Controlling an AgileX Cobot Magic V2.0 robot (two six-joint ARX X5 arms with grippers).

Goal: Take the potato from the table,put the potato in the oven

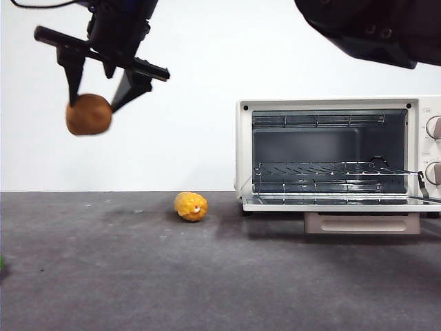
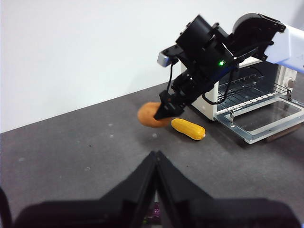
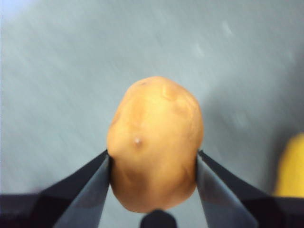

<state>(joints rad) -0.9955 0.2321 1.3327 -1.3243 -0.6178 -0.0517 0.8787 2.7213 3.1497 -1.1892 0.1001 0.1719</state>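
White wall, grey table [image 1: 220,276]; right gripper [image 1: 93,103] clenched on potato [image 1: 89,114] — airborne at 9 o'clock; oven [image 1: 331,155] at 3 o'clock, door down; pickup done — insertion left; left gripper [image 2: 156,164] closed, idle.

Brown potato [image 1: 88,114] held aloft above table [image 1: 103,276]; oven [image 1: 331,155] door open.

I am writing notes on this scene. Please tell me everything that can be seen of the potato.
The potato is a smooth, matte, orange-brown lump, rounded and slightly oval, with a few small dimples and one pale spot. It looks whole and undamaged. It hangs in the air, well above the table, clamped on two sides between the black jaws of the right gripper. Nothing else touches it. It is off to the side of the open oven, not inside it.
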